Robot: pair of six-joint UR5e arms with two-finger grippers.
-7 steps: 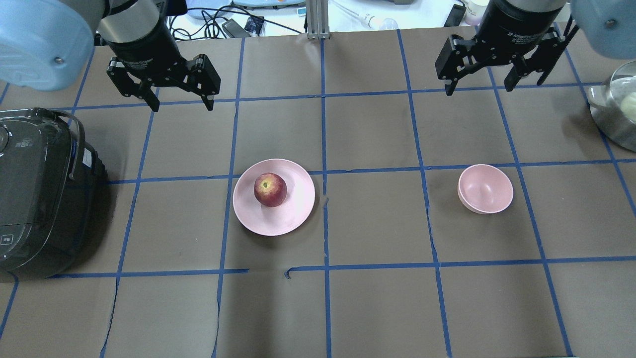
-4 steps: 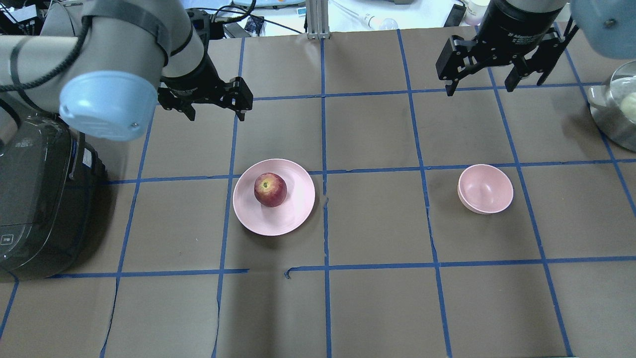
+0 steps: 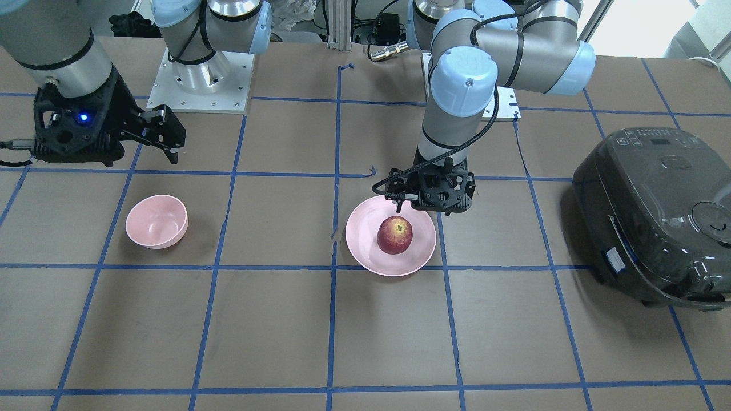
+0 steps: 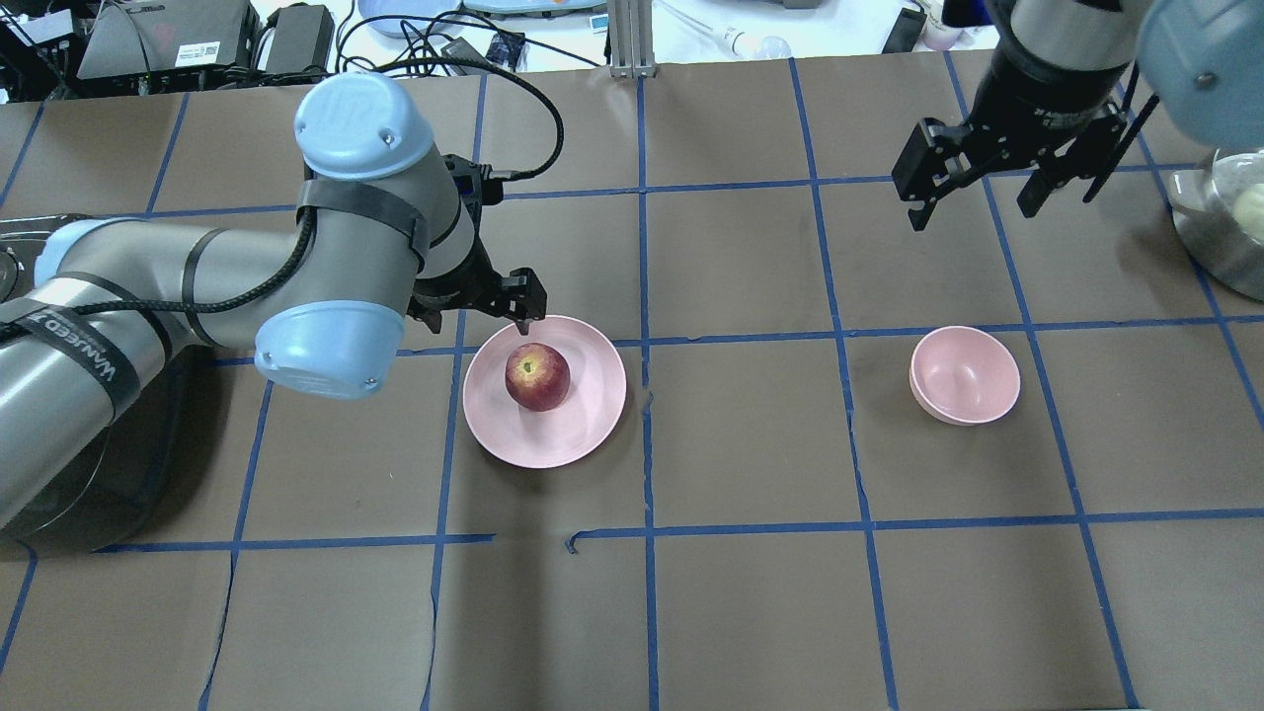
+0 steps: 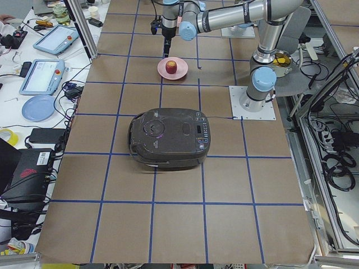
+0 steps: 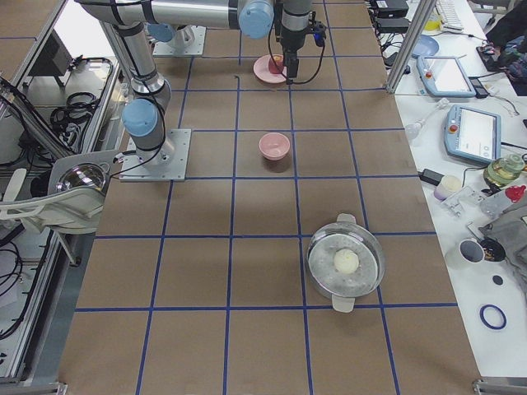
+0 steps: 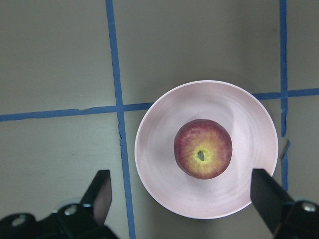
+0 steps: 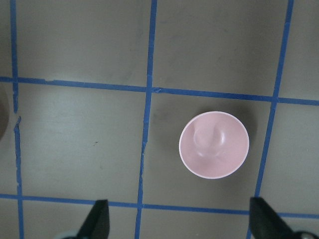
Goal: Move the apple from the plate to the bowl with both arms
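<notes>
The red apple (image 4: pixel 537 376) sits upright on the pale pink plate (image 4: pixel 585 420), stem dimple up. My left gripper (image 4: pixel 476 314) is open and empty, hovering over the plate's back rim. In the left wrist view its fingers (image 7: pixel 101 191) straddle the apple (image 7: pixel 203 155) and plate (image 7: pixel 154 169) from above, apart from both. The pink bowl (image 4: pixel 965 375) stands empty to the right. My right gripper (image 4: pixel 976 204) is open and empty, high behind the bowl. The bowl shows between its fingers in the right wrist view (image 8: pixel 214 145).
A black rice cooker (image 3: pixel 657 211) stands at the table's left end, partly under my left arm (image 4: pixel 197 286). A steel pot (image 4: pixel 1215 227) holding a pale round thing sits at the far right edge. Blue tape lines grid the brown table.
My left arm has swung in from the back left and its gripper has come down to the plate's back rim. My right gripper has shifted slightly toward the bowl. Apple, plate and bowl have not moved.
</notes>
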